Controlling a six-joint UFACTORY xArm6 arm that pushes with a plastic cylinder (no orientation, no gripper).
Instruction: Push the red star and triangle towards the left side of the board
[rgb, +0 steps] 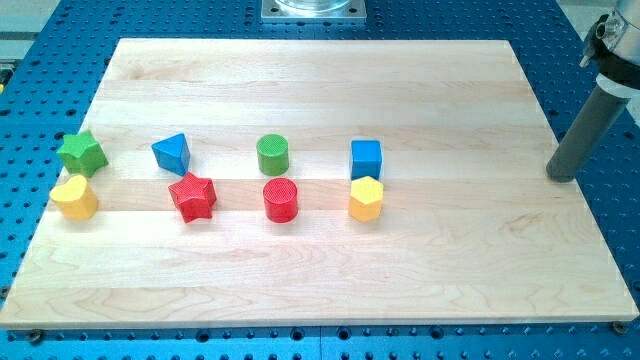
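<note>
My tip (563, 176) at board's (320, 60) right edge; no claw, bare rod. Red star (192, 196), blue triangle (172, 152) far at 9 o'clock, beyond other blocks.

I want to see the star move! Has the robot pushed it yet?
Not yet. My tip is at the board's right edge, far from every block. The red star and blue triangle sit left of centre, untouched. Both still need pushing towards the view's left.
</note>
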